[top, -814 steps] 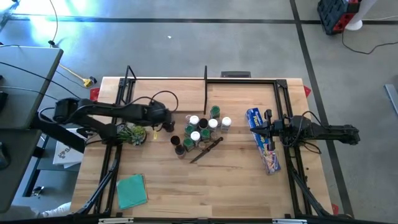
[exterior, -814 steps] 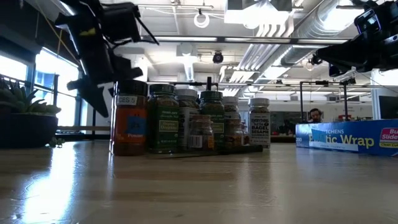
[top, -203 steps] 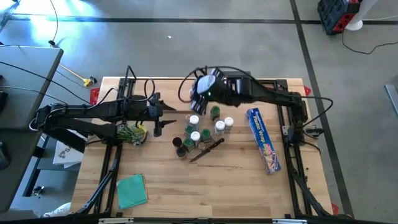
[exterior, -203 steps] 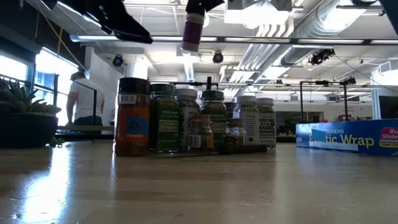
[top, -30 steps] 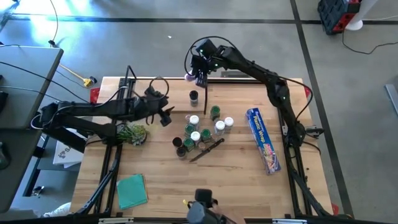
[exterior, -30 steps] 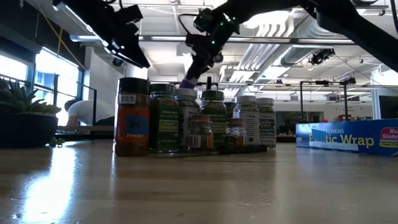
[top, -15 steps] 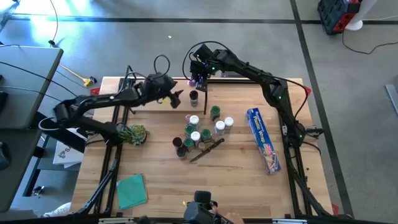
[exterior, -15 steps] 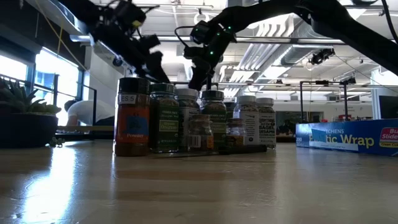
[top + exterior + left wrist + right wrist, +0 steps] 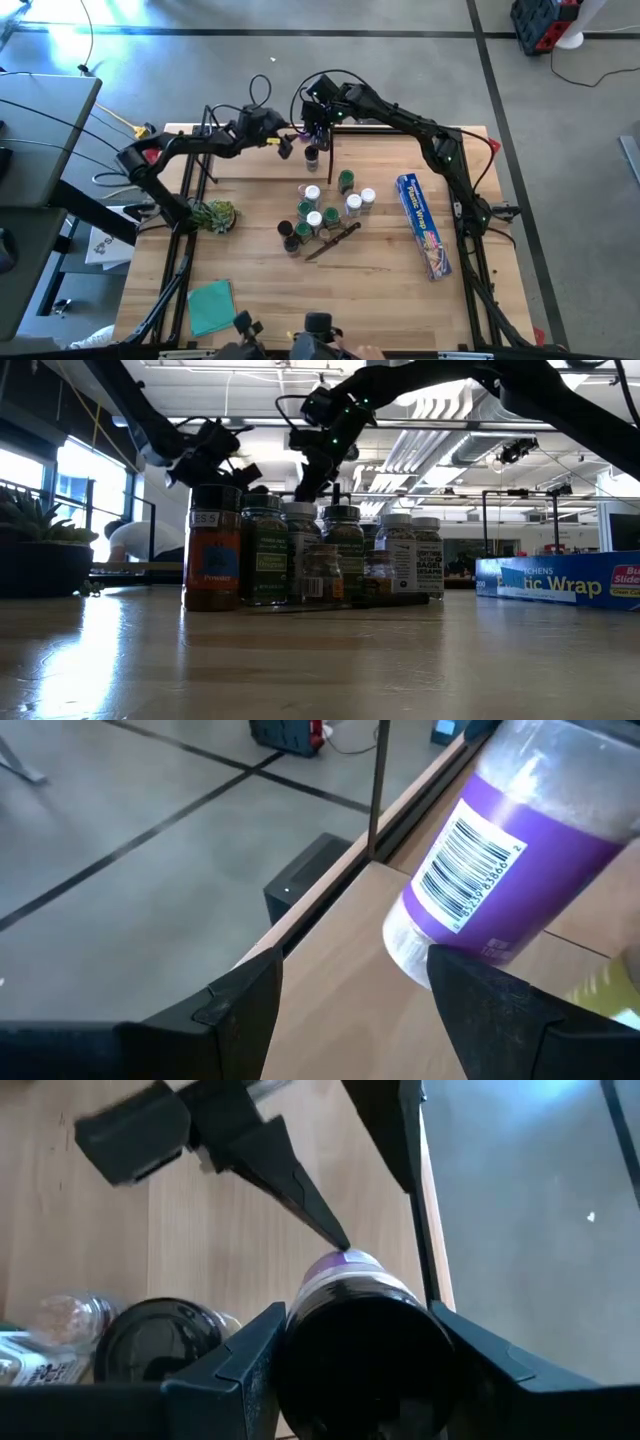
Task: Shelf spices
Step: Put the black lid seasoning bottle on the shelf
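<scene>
Purple-labelled cylindrical spice jar (image 9: 500, 870), pinched by right tool (image 9: 312, 128) at desk's (image 9: 380, 290) far edge beside thin black rod (image 9: 330, 150); left tool (image 9: 287, 146) spread beside it.

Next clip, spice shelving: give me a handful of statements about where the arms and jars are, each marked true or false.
1. The right gripper holds a purple-labelled jar at the table's far edge. True.
2. The left gripper grips a green-capped jar. False: its fingers are open and empty, close to the purple-labelled jar.
3. The blue wrap box lies left of the jar cluster in the high view. False: it lies right.
4. A black-capped jar stands apart behind the cluster. True.
</scene>
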Robot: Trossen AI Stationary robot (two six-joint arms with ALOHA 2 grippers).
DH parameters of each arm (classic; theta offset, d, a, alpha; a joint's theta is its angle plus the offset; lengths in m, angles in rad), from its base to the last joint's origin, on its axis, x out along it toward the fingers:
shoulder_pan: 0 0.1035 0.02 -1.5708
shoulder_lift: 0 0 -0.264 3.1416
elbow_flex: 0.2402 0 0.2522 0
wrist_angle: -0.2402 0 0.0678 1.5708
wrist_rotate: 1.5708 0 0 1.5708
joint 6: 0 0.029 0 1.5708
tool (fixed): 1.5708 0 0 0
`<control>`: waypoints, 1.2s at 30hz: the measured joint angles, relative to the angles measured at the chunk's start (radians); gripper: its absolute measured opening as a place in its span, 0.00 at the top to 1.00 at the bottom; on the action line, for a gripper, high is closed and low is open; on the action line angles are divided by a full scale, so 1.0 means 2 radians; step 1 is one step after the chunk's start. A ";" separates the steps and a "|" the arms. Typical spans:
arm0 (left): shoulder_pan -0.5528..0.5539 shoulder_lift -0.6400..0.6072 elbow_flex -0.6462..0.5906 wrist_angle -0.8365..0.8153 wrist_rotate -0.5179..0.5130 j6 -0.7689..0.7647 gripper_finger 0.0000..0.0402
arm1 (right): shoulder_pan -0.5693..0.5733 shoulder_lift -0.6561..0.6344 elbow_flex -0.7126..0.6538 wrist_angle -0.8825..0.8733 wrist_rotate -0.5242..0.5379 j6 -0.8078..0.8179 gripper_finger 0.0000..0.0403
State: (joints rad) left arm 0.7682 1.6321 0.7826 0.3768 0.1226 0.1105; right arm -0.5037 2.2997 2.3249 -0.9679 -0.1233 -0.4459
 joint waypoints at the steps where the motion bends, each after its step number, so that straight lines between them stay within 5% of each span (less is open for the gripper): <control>1: -0.002 0.006 0.000 0.008 0.000 -0.003 0.39 | 0.000 0.000 0.000 0.001 -0.001 0.000 0.52; 21: -0.013 0.018 0.000 0.032 0.000 -0.025 0.39 | -0.005 0.003 0.000 0.040 -0.030 0.028 0.52; 27: -0.012 -0.028 -0.003 -0.062 -0.015 -0.002 0.39 | -0.020 0.016 0.000 0.042 -0.048 0.055 0.52; 36: -0.024 -0.139 -0.063 -0.056 -0.016 -0.020 0.39 | -0.021 0.020 0.000 0.030 -0.024 0.095 0.52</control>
State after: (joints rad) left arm 0.7208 1.3536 0.6563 0.2654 0.0908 0.0704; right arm -0.5465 2.3399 2.3253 -0.9070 -0.1706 -0.2565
